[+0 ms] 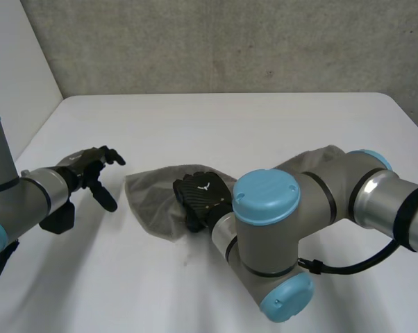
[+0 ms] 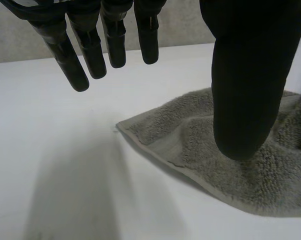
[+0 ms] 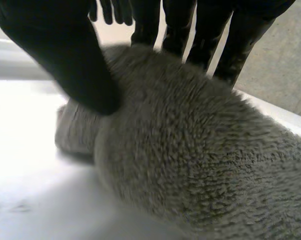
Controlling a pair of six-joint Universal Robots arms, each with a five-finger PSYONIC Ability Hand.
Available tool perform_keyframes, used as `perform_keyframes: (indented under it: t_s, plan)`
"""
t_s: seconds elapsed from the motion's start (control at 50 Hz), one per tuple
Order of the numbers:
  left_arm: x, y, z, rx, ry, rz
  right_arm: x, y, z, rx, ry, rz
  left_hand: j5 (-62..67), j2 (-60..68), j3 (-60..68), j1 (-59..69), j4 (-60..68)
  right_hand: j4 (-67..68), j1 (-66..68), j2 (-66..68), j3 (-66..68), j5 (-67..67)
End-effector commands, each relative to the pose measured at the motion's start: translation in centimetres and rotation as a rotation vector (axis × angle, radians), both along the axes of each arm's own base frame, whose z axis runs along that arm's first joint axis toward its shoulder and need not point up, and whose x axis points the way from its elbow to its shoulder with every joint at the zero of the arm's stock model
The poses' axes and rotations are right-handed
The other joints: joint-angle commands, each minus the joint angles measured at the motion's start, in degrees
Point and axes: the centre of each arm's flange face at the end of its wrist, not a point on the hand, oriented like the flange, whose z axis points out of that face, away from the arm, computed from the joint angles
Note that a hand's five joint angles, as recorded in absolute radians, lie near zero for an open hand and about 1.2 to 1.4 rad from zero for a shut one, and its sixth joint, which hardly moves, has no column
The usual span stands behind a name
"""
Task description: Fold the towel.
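- The grey towel (image 1: 150, 201) lay crumpled mid-worktop (image 1: 230, 125), nearer the front edge
- The right hand (image 1: 198, 195) sat on it, thumb and fingers (image 3: 238, 40) pinching a bunched hump
- The left hand (image 1: 91, 166) hovered beside the towel's corner towards the left edge, fingers (image 2: 93, 55) straight, holding nothing

Rumpled grey towel (image 1: 153, 198) on table (image 1: 216, 125)
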Motion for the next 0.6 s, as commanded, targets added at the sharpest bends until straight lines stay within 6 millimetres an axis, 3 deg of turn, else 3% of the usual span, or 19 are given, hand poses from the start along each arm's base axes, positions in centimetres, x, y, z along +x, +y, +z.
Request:
perform_keyframes:
  t_s: [0.02, 0.06, 0.08, 0.12, 0.16, 0.24, 0.36, 0.46, 0.6]
  plan:
    - [-1.3, 1.5, -0.4, 0.015, -0.004, -0.044, -0.7, -1.7, 3.8, -0.138, -0.033, -0.09, 2.5, 2.5, 2.4, 2.0, 2.4, 23.3, 30.1, 21.9, 23.3, 25.5]
    - [-1.8, 2.0, -0.5, 0.015, -0.005, -0.06, -1.8, -2.3, 8.1, -0.213, -0.111, -0.125, 2.5, 2.5, 2.4, 2.0, 2.4, 23.3, 30.1, 21.9, 23.3, 25.5]
    - [-2.3, 2.4, -0.7, 0.017, -0.005, -0.077, -1.8, -2.3, 8.1, -0.214, -0.112, -0.125, 2.5, 2.5, 2.4, 2.0, 2.4, 23.3, 30.1, 21.9, 23.3, 25.5]
    - [-2.7, 2.8, -0.8, 0.014, -0.005, -0.092, -3.5, -2.8, 11.1, -0.253, -0.155, -0.163, 2.4, 2.3, 2.2, 1.8, 2.3, 23.3, 30.1, 21.9, 23.3, 25.5]
    - [-3.1, 3.1, -0.9, 0.006, -0.001, -0.106, -4.2, -2.9, 12.0, -0.265, -0.165, -0.177, 2.4, 2.3, 2.2, 1.8, 2.3, 23.3, 30.1, 21.9, 23.3, 25.5]
    - [-4.3, 3.3, -1.2, -0.058, 0.012, -0.137, -5.4, -2.9, 13.0, -0.268, -0.172, -0.187, -0.3, -0.4, -0.5, -0.8, -0.4, 23.3, 30.1, 21.9, 23.3, 25.5]
    - [-5.8, 3.1, -1.2, -0.127, 0.023, -0.174, -7.5, -1.3, 14.3, -0.268, -0.168, -0.185, -3.7, -3.7, -3.9, -4.2, -3.8, 23.3, 30.1, 21.9, 23.3, 25.5]
    - [-7.7, 1.7, -1.9, -0.218, 0.031, -0.169, -8.8, -0.3, 14.0, -0.247, -0.148, -0.179, -5.2, -5.2, -5.4, -5.7, -5.3, 23.3, 30.1, 21.9, 23.3, 25.5]
    - [-9.5, 1.9, -2.1, -0.238, 0.033, -0.168, -10.7, -0.5, 14.5, -0.243, -0.16, -0.201, -5.2, -5.2, -5.4, -5.7, -5.3, 23.3, 30.1, 21.9, 23.3, 25.5]
